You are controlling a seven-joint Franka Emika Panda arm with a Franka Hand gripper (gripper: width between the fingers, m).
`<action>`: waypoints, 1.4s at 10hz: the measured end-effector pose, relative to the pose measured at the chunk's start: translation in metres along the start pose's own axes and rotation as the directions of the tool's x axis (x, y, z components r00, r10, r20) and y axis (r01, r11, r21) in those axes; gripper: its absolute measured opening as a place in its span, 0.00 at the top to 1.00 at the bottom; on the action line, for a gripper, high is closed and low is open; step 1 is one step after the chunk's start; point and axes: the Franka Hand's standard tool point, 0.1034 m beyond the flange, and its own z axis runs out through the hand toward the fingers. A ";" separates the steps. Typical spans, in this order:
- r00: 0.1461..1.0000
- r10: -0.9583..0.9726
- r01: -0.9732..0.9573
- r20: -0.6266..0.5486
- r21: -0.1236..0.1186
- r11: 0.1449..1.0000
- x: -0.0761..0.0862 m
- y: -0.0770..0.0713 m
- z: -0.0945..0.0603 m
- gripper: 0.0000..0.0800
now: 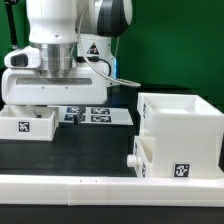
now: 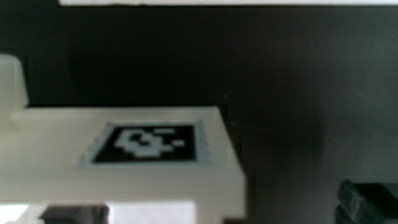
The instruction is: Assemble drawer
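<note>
In the exterior view the fingers of the white two-finger gripper (image 1: pixel 47 106) can be seen. The broad hand ends right at the small shallow white plastic tray (image 1: pixel 27 126) beneath it, and the jaws stand apart. That tray is cut off by the picture's edge.

The wrist view is blurred throughout. The black-and-white square tag (image 2: pixel 146 143) under the hand is too smeared to read, and the fingertips (image 2: pixel 372 202) are dark smudges clipped by the frame.

Well off to the hand's side, the large boxy white casing (image 1: pixel 181 125) hides most of a white part with a round knob (image 1: pixel 133 160).
</note>
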 end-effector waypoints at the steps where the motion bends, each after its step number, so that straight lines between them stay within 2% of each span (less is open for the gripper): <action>1: 1.000 -0.003 0.003 0.001 0.000 1.000 -0.002 0.005 0.001 0.19; 5: 1.000 -0.018 0.018 -0.011 -0.007 1.000 -0.001 -0.005 0.002 0.19; 6: 1.000 -0.023 0.023 -0.011 -0.007 1.000 -0.001 -0.004 0.002 0.38; 7: 1.000 -0.024 0.024 -0.011 -0.007 1.000 -0.001 -0.004 0.002 0.38; 9: 1.000 -0.027 0.026 -0.011 -0.007 1.000 -0.001 -0.004 0.002 0.72; 10: 1.000 -0.027 0.027 -0.011 -0.007 1.000 -0.001 -0.004 0.002 0.72; 11: 1.000 -0.029 0.028 -0.011 -0.007 1.000 -0.001 -0.004 0.002 0.91; 12: 1.000 -0.029 0.029 -0.012 -0.007 1.000 -0.001 -0.004 0.002 0.95; 14: 1.000 -0.029 0.029 -0.012 -0.007 1.000 -0.001 -0.004 0.002 0.95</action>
